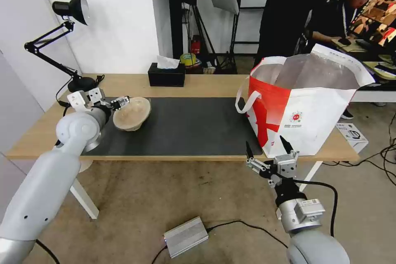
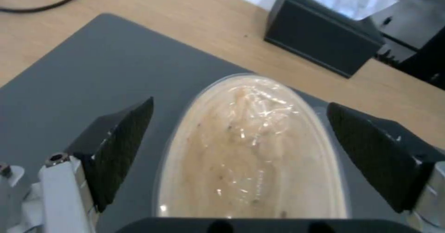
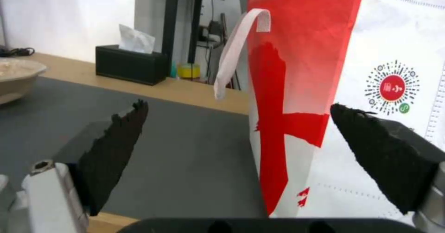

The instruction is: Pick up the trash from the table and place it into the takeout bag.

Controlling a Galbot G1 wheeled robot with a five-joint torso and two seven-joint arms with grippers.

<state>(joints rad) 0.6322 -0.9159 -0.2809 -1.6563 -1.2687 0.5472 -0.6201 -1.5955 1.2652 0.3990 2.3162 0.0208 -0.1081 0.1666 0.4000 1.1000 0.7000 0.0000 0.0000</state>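
The trash in view is a beige pulp bowl (image 1: 133, 114) at the left end of the dark mat (image 1: 194, 126) on the table (image 1: 206, 86). It looks tipped a little. My left gripper (image 1: 122, 102) is open at the bowl's left rim. In the left wrist view the bowl (image 2: 250, 156), with shiny film inside, lies between the spread fingers (image 2: 118, 146), apart from both. The red-and-white takeout bag (image 1: 307, 109) stands open at the table's right end. My right gripper (image 1: 268, 147) hangs open and holds nothing, just off the front table edge by the bag's (image 3: 297, 87) near corner.
A black tissue box (image 1: 166, 75) and a black desk lamp (image 1: 70, 8) stand along the back edge. A small white box (image 1: 352, 134) sits on the floor beyond the table's right end. On the floor lie a silver box (image 1: 185, 236) and cables.
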